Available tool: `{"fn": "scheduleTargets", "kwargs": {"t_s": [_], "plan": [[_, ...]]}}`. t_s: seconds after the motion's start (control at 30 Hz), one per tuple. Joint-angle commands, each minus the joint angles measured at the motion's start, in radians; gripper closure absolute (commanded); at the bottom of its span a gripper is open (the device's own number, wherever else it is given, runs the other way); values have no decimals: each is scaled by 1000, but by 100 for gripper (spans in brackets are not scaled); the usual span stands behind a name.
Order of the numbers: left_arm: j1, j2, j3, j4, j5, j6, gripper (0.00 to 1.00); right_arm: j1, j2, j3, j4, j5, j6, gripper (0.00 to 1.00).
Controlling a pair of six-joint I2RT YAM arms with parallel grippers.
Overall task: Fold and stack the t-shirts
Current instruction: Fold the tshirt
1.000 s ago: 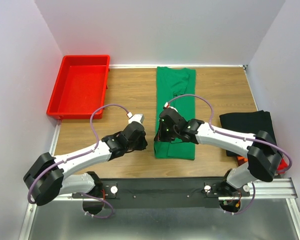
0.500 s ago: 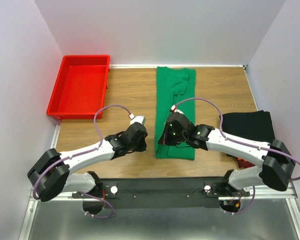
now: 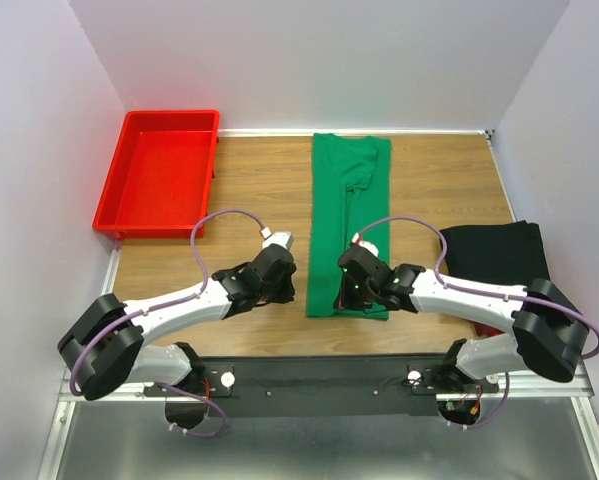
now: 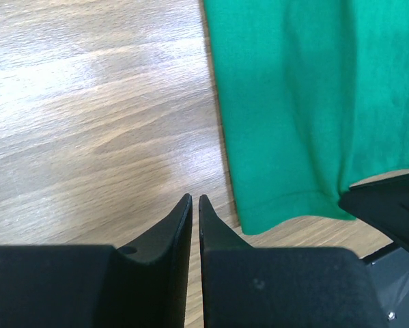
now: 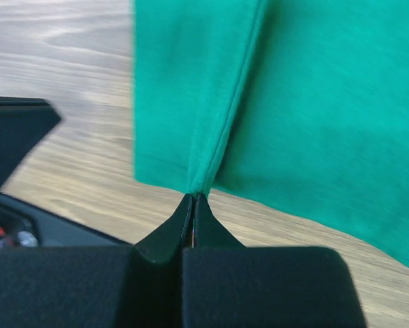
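As the right gripper (image 3: pixel 353 291) is drawn back toward the frame's lower centre, its fingers clenched on the green t-shirt's (image 3: pixel 349 215) near hem, a lengthwise fold is tightened; the left gripper's (image 3: pixel 276 271) nearly shut fingers grasp nothing.

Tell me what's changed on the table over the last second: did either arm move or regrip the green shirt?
The right end effector slid back along the green t-shirt toward its near hem and the robot; its jaws are shut at the hem's centre crease. The left end effector barely moved, beside the shirt's left edge, jaws almost together with nothing between them. The red tray, black folded shirt and the green shirt's far end stayed put.
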Motion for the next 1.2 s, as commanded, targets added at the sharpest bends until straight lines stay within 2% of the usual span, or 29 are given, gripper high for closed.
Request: {"fn": "scheduleTargets", "kwargs": {"t_s": [0.0, 0.2, 0.47, 0.57, 0.6, 0.7, 0.87, 1.0, 1.17], "plan": [[4, 9, 10, 34, 32, 24, 85, 10, 7, -39, -7, 37, 25, 98], [2, 12, 36, 74, 89, 56, 85, 13, 13, -39, -7, 45, 21, 99], [-39, 87, 97, 131, 161, 85, 77, 12, 46, -25, -7, 54, 15, 98], [-55, 142, 97, 162, 170, 83, 77, 12, 32, -33, -7, 59, 18, 90], [-65, 155, 97, 177, 178, 82, 77, 12, 24, -37, -7, 62, 19, 83], [-85, 218, 100, 194, 189, 80, 77, 12, -13, -37, -7, 71, 16, 77], [-113, 264, 105, 223, 197, 70, 79, 12, -16, -19, -7, 83, 15, 79], [-116, 273, 99, 226, 190, 63, 79, 12, 33, 6, -7, 80, 25, 87], [-116, 265, 76, 222, 160, 33, 80, 12, 96, 73, 1, 90, 13, 88]]}}
